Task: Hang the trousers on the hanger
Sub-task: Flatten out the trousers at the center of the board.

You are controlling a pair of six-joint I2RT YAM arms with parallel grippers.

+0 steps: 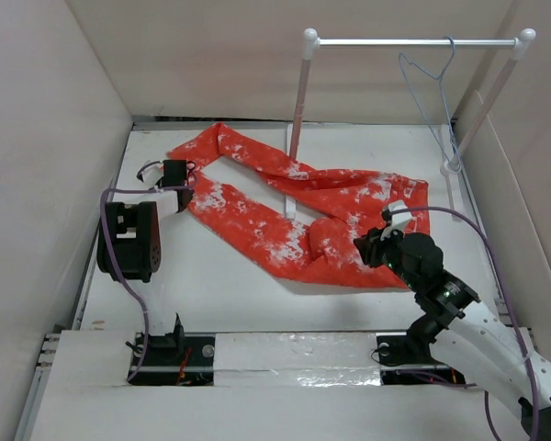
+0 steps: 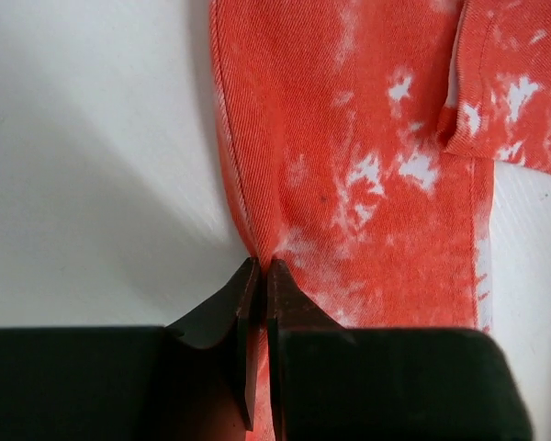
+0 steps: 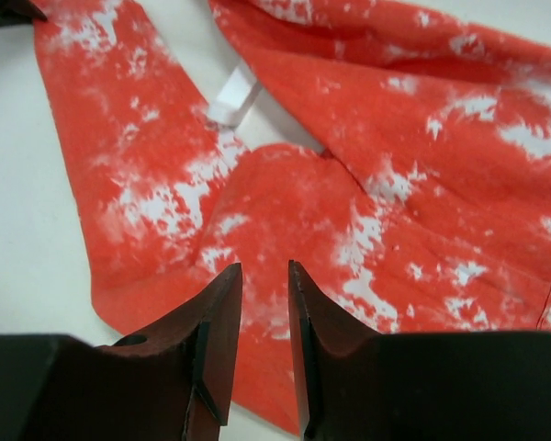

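White tabletop (image 1: 220, 294) fills my view; my left gripper (image 2: 260, 272) is pinched tight on a leg seam of the trousers (image 1: 298, 207); my right gripper (image 3: 264, 276) hovers well above the cloth, jaws slightly parted, holding nothing; the trousers lie spread flat on the table; the hanger (image 1: 429, 92) hangs on the rail (image 1: 413, 41), back right.

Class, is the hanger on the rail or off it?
On: the hanger hooks over the rail, bare; trousers lie on the table.
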